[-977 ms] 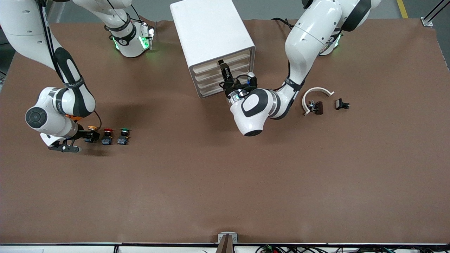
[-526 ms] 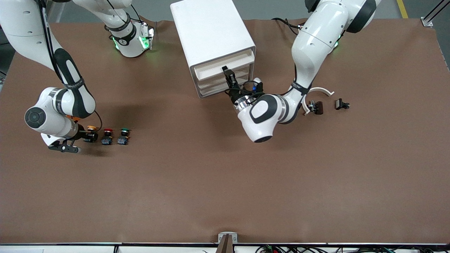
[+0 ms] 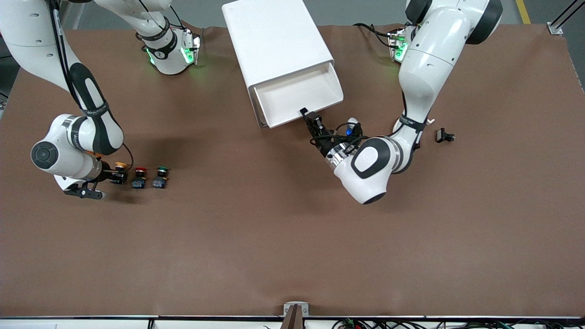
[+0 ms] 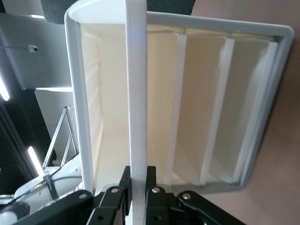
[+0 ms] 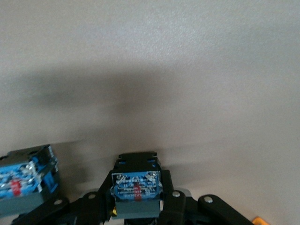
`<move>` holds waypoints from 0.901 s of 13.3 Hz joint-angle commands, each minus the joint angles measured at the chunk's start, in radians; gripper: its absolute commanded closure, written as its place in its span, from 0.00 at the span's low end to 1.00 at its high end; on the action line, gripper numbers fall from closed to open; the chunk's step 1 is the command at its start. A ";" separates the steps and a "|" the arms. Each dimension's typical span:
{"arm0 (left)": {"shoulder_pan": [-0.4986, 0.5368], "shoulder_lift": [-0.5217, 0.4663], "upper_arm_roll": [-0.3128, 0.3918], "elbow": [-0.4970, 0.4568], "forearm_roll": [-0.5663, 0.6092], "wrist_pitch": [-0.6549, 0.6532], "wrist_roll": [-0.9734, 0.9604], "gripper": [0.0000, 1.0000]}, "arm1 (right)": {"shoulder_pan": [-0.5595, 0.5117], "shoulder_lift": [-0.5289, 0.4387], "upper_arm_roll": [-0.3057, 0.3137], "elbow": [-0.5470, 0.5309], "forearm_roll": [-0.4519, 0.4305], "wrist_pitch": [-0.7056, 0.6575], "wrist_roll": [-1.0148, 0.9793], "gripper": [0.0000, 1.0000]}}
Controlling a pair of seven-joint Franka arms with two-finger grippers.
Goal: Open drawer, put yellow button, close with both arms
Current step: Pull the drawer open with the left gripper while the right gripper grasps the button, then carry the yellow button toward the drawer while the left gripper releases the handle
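Note:
The top drawer [image 3: 297,97] stands pulled well out of the white cabinet [image 3: 274,41], and its tray shows nothing inside. My left gripper [image 3: 305,113] is shut on the drawer's front edge; in the left wrist view the fingers [image 4: 154,187] pinch that front panel [image 4: 137,93]. The yellow button [image 3: 120,166] sits on the table at the right arm's end, first in a row of three. My right gripper [image 3: 117,177] is low at the table, shut on its blue and black body [image 5: 136,187].
A red-capped button [image 3: 140,172] and a green-capped button [image 3: 161,171] stand beside the yellow one; the red one's blue body [image 5: 26,180] shows in the right wrist view. A small black part [image 3: 444,135] lies toward the left arm's end. The three lower drawers [image 4: 201,103] are closed.
My left gripper has pulled the top drawer out toward the front camera, from nearly closed to wide open. The right gripper has stayed at the yellow button.

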State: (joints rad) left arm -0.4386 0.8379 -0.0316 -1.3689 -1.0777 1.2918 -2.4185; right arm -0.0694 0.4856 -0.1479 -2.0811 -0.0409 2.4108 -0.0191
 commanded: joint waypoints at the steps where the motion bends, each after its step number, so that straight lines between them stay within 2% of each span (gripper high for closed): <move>1: 0.056 0.012 0.016 0.033 0.001 -0.020 0.007 0.82 | 0.022 -0.082 0.008 0.044 0.016 -0.173 0.005 0.94; 2: 0.072 0.009 0.016 0.033 -0.001 -0.008 0.030 0.82 | 0.029 -0.105 0.008 0.068 0.016 -0.241 0.021 0.94; 3: 0.083 0.007 0.016 0.033 -0.004 0.009 0.039 0.71 | 0.040 -0.123 0.008 0.099 0.016 -0.319 0.053 0.94; 4: 0.093 0.006 0.013 0.033 -0.005 0.030 0.048 0.27 | 0.058 -0.139 0.008 0.139 0.016 -0.405 0.094 0.93; 5: 0.093 0.004 0.015 0.048 -0.005 0.035 0.062 0.00 | 0.072 -0.145 0.008 0.200 0.016 -0.515 0.128 0.93; 7: 0.098 0.001 0.016 0.071 -0.004 0.034 0.067 0.00 | 0.103 -0.145 0.010 0.327 0.019 -0.724 0.183 0.93; 10: 0.147 0.000 0.024 0.128 0.007 0.032 0.094 0.00 | 0.177 -0.145 0.008 0.511 0.073 -0.986 0.353 0.93; 12: 0.161 -0.011 0.076 0.151 0.028 0.030 0.160 0.00 | 0.248 -0.156 0.010 0.585 0.111 -1.103 0.502 0.94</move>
State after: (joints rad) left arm -0.2932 0.8378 0.0036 -1.2460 -1.0746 1.3312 -2.3151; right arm 0.1251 0.3242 -0.1345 -1.5738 0.0419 1.3974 0.3631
